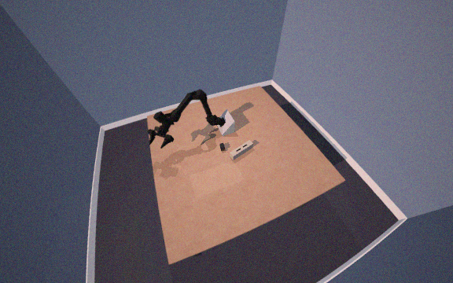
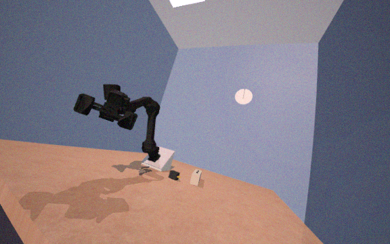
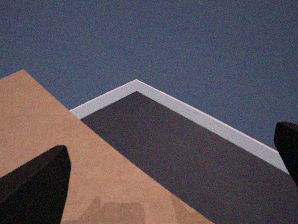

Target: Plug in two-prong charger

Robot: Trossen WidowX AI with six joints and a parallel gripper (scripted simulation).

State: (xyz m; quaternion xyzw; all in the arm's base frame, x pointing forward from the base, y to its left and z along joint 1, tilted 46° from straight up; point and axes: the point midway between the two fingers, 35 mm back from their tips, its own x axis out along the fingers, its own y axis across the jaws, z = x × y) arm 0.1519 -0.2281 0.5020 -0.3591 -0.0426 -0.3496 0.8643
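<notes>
My fingers are spread wide apart with nothing between them, held high above the worktop near its far left edge. In the wrist view I see the two dark fingertips at the sides, the worktop's corner and the dark floor beyond. The charger, a small black block, lies on the worktop just beside the pale power strip, apart from it and close to my white base. Both sit well away from my fingers. My shadow falls across the worktop.
</notes>
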